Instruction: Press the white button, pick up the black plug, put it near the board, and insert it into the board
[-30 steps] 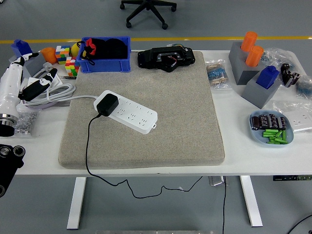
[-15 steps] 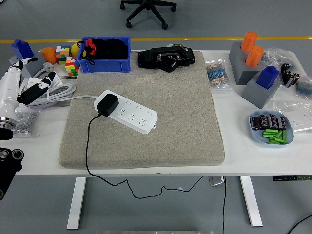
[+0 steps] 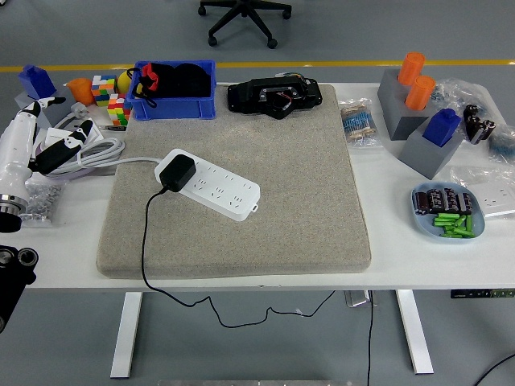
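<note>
Left robot hand (image 3: 50, 129) withdrew leftward — black plug (image 3: 175, 173) (seated) unmoved.

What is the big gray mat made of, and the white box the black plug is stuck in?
The mat looks like felt or foam: dull, speckled, with soft rounded edges. The power strip looks like hard, smooth white plastic, slightly glossy. The plug seems black plastic too.

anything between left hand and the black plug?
Head view: the coiled white cable lies between the left hand and the black plug, then a bare strip of grey mat.
</note>
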Tool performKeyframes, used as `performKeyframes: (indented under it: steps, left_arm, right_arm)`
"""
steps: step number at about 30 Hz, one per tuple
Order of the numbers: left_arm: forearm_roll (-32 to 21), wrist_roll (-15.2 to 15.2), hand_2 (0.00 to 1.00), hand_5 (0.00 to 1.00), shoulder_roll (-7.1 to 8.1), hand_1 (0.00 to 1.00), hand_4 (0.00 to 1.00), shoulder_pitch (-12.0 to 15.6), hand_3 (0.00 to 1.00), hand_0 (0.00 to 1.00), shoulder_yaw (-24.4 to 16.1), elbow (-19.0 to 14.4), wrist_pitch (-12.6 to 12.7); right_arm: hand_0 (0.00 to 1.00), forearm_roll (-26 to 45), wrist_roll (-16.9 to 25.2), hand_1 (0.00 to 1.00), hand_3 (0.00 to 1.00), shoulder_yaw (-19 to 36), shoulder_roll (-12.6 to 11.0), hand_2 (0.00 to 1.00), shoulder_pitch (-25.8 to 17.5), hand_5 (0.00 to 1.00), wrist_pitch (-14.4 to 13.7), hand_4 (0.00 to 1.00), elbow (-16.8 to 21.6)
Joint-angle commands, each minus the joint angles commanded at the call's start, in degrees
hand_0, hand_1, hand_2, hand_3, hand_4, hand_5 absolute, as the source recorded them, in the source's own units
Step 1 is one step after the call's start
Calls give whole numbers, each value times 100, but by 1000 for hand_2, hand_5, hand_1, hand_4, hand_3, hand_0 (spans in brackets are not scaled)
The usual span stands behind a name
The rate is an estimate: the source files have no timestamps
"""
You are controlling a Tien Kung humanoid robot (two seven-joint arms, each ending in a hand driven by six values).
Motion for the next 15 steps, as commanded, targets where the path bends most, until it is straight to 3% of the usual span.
performKeyframes:
  steps: [10,15]
  left_arm:
    - [-15,61,878,566,8,937,805,36,792,973,-42,-43,-107]
    - [-79,34,878,566,-30,937,805,94,792,973,-79,-41,-9]
  right_arm:
    - [708,-44,-77,632,613,69,21,647,-32,370,80,653,4]
    - [708,-27,-36,632,613,129,25,647,-58,370,63,653,-3]
